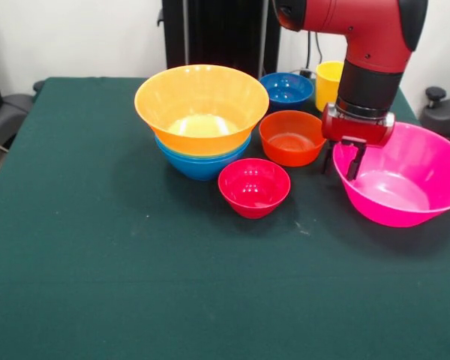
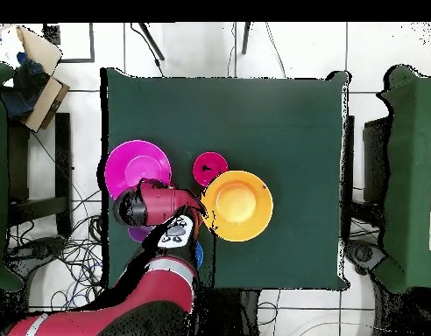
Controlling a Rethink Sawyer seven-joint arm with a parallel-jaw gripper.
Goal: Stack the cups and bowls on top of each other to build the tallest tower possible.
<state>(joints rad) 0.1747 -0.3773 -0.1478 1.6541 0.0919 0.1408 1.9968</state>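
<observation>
Your jaws (image 1: 350,160) straddle the left rim of the pink bowl (image 1: 409,180), one finger inside; whether they pinch it, you cannot tell. Just beside: orange-red bowl (image 1: 291,137), crimson bowl (image 1: 253,187). Large orange bowl (image 1: 201,107) sits nested in the blue bowls (image 1: 200,165). Dark blue bowl (image 1: 286,88) and yellow cup (image 1: 328,81) behind, on the green desk (image 1: 135,270).

Orange bowl (image 1: 202,107) atop blue bowl (image 1: 202,166); pink bowl (image 1: 405,176); crimson bowl (image 1: 254,187); green table (image 1: 135,262).
</observation>
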